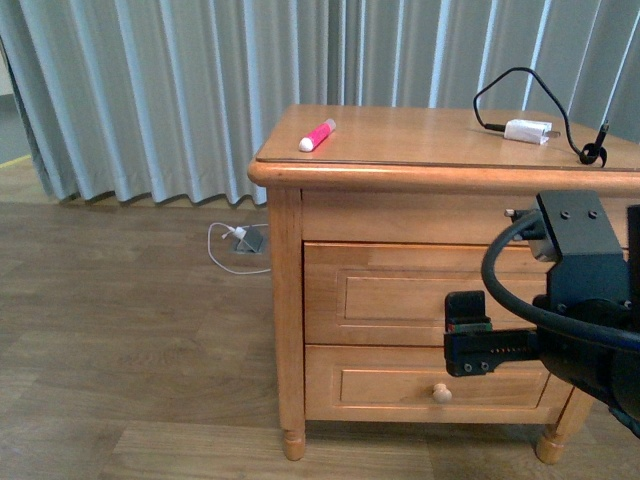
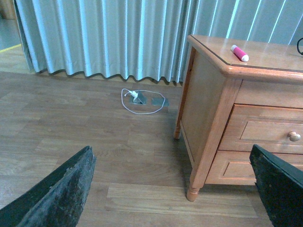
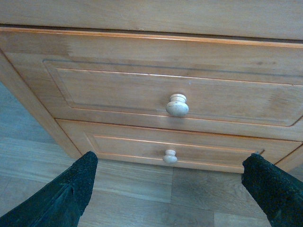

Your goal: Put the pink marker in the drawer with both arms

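You have the honey-coloured wooden cabinet (image 1: 287,300) before you, its wide upper drawer (image 3: 118,90) shut. Your right claw (image 3: 168,189) is released, black fingers spread wide before the drawer's round pale knob (image 3: 177,105), apart from it. Your left claw (image 2: 173,189) is released too, above the wooden floor (image 2: 94,142). The short bright pink marker (image 1: 317,135) lies on the counter (image 1: 420,135), near its front left corner.

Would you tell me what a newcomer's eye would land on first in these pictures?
The bright pink marker stands out, lying on the wooden cabinet's top near its left edge. Next comes the bulky black right arm low at the right, in front of the closed upper drawer, its fingers spread wide facing that drawer's knob. A white charger plug with black cable lies far right on top.
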Action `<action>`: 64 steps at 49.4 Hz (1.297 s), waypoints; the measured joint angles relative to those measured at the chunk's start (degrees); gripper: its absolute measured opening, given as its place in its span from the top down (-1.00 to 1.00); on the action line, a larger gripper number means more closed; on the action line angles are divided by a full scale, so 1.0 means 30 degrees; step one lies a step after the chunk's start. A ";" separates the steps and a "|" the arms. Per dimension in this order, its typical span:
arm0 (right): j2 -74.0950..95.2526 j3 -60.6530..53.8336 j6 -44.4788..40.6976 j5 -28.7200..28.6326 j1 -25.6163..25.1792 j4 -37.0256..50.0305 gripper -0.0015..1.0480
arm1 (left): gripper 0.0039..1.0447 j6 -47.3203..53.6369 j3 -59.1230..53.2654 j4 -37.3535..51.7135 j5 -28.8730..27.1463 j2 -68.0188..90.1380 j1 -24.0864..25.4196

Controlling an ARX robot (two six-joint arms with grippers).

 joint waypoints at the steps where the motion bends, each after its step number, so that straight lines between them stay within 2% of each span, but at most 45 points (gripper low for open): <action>1: 0.0117 0.0131 0.0015 0.0036 0.0022 0.0000 -0.84 | -0.89 0.0000 0.0000 0.0000 0.0000 0.0000 0.0000; 25: 0.4575 0.5056 0.0168 0.0940 0.0860 -0.0787 -0.84 | -0.89 0.0000 0.0000 0.0000 0.0000 0.0000 0.0000; 39: 0.6550 0.7206 0.0197 0.1625 0.0131 -0.1137 -0.84 | -0.89 0.0000 0.0000 0.0000 0.0000 0.0000 0.0000; 64: 0.8422 0.9173 0.0058 0.1610 -0.0627 -0.1311 -0.84 | -0.89 0.0000 0.0000 0.0000 0.0000 0.0000 0.0000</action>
